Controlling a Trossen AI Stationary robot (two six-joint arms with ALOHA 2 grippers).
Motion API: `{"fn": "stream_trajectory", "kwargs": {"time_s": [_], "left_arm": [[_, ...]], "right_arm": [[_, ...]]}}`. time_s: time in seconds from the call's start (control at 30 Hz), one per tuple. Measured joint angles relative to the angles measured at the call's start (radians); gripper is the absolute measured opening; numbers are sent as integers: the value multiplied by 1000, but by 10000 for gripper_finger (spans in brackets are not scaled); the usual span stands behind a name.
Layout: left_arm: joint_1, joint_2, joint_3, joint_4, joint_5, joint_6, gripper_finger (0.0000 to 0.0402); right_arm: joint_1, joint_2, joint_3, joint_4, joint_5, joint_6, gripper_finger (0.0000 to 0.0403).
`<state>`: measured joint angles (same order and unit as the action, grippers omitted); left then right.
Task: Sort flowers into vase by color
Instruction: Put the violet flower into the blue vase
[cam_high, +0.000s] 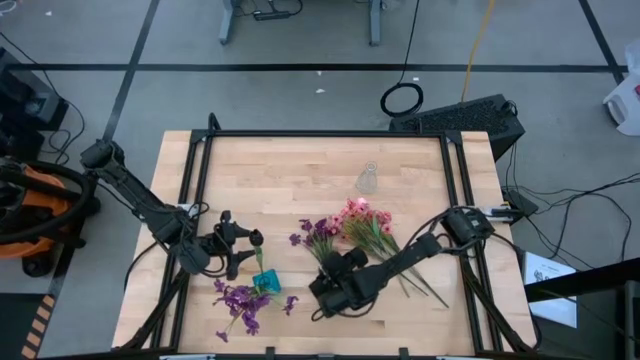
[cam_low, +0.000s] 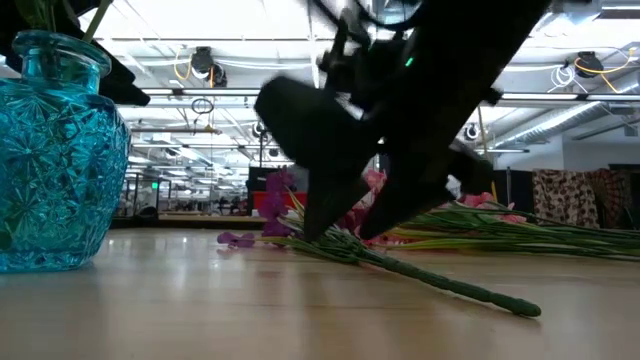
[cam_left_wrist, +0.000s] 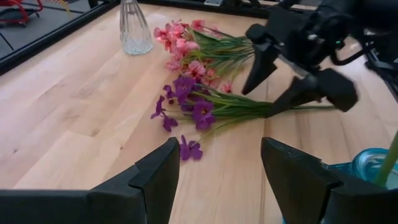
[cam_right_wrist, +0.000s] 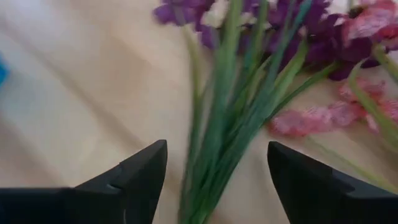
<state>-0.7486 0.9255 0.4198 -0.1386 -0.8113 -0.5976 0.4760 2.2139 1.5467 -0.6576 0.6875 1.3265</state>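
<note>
My right gripper (cam_high: 322, 283) spread, over green stems (cam_right_wrist: 230, 143) of purple flowers (cam_left_wrist: 186, 102) mid-table, nothing pinched. Pink flowers (cam_high: 362, 217) just beyond, near clear vase (cam_high: 368, 178). My left gripper (cam_high: 247, 252) spread, empty, beside blue vase (cam_high: 266, 283) holding purple spray (cam_high: 240, 300). Far table (cam_high: 270, 170) half bare. Low view partly blocked by arm.

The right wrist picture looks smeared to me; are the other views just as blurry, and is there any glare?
Right wrist view: the green stems and blossoms are streaked and soft. Left wrist view: the purple flowers are crisp. Low view: bright ceiling lights glare behind, the right hand reads as a dark silhouette, while the blue vase is sharp.
</note>
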Motion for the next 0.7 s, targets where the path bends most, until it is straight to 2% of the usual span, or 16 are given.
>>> {"fn": "stream_trajectory", "kwargs": {"time_s": [0.2,0.37,0.5,0.7], "left_arm": [[0,12,0,3,0,0,231],[0,12,0,3,0,-1,231],[0,12,0,4,0,-3,231],[0,12,0,3,0,-15,231]], "right_arm": [[-19,36,0,48,18,-15,281],[-21,65,2,77,36,-22,268],[-21,73,3,77,46,6,233],[-9,80,0,67,112,83,148]]}}
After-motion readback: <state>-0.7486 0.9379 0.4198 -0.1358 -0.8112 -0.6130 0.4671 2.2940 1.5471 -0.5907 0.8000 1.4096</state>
